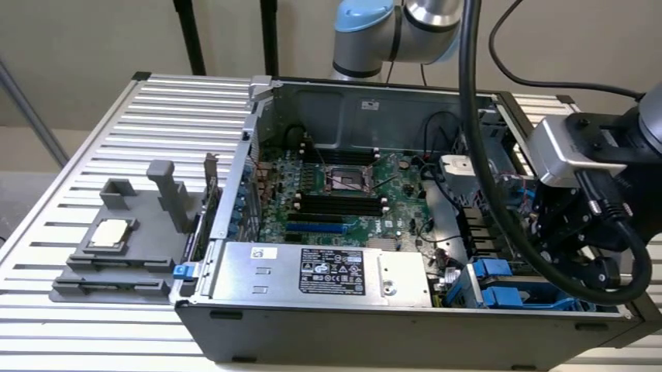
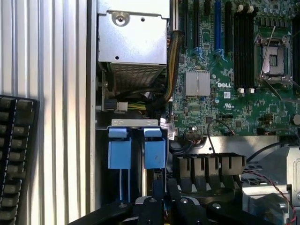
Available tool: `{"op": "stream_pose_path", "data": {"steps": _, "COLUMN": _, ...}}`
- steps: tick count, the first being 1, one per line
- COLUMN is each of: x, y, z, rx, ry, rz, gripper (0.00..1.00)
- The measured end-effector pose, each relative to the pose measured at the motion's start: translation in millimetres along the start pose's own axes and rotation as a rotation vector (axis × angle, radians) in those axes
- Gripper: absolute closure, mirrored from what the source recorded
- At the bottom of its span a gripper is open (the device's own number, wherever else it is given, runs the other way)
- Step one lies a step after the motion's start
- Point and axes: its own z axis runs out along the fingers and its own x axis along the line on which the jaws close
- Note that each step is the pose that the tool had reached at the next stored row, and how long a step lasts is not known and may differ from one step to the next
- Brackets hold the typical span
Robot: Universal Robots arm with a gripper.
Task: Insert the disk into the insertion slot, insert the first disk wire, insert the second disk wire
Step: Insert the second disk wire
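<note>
We see the gripper [image 2: 159,199], fingers nearly closed, above 2 blue plastic tabs [image 2: 137,150]; ribbed metal table [image 1: 155,124] flanks the open case [image 1: 414,325].

You've got blue carrier tabs [image 2: 137,147] poking up side by side in the drive bay [image 1: 512,291], at the case's front corner.

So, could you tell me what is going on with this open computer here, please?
A robot arm is working inside an open computer case lying on a slatted table. Its gripper, jaws nearly shut, hangs over the drive bay corner with the blue plastic fittings, beside the silver power-supply box. Whether the disk is fully seated there cannot be told. The motherboard lies exposed, and a grey fixture sits on the table at the exterior view's left.
</note>
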Motion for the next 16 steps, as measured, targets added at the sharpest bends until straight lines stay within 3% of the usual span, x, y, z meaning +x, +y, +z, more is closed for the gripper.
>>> {"op": "stream_pose_path", "data": {"steps": 16, "x": 1.3, "y": 0.6, "z": 6.1, "rx": 0.005, "ry": -0.0081, "rz": -0.001, "gripper": 0.84}}
